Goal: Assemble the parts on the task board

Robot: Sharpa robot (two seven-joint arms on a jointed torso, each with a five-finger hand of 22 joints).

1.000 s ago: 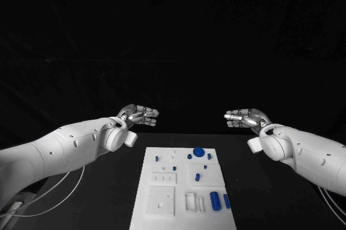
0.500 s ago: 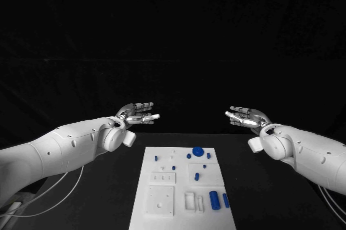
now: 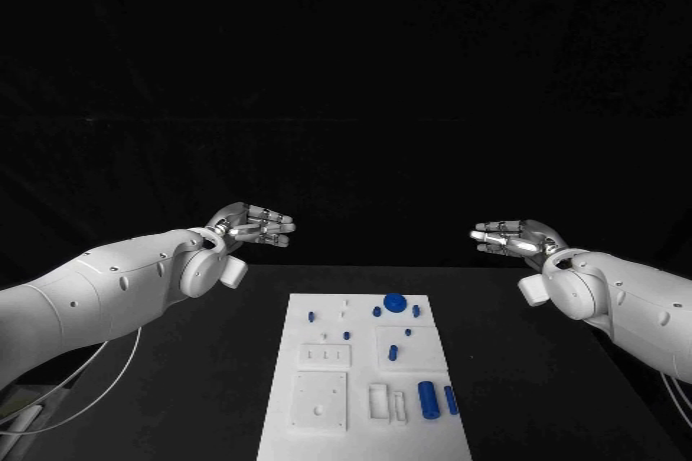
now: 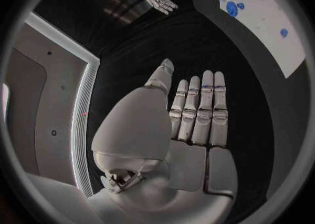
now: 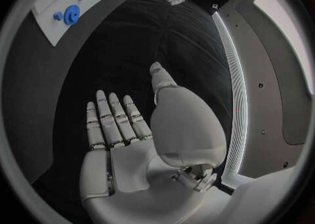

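We see the left hand (image 3: 248,226) and right hand (image 3: 513,237) raised beyond the worktop's (image 3: 216,381) far edge, fingers spread and holding nothing, well apart from the board (image 3: 325,396) lying mid-worktop with blue parts (image 3: 428,400) on it, a round one (image 3: 395,303) near its far edge.

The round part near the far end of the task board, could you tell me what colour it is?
Blue. The round part stands out against the white task board in the head view.

One task board (image 3: 325,381), nine blue parts (image 3: 395,303).
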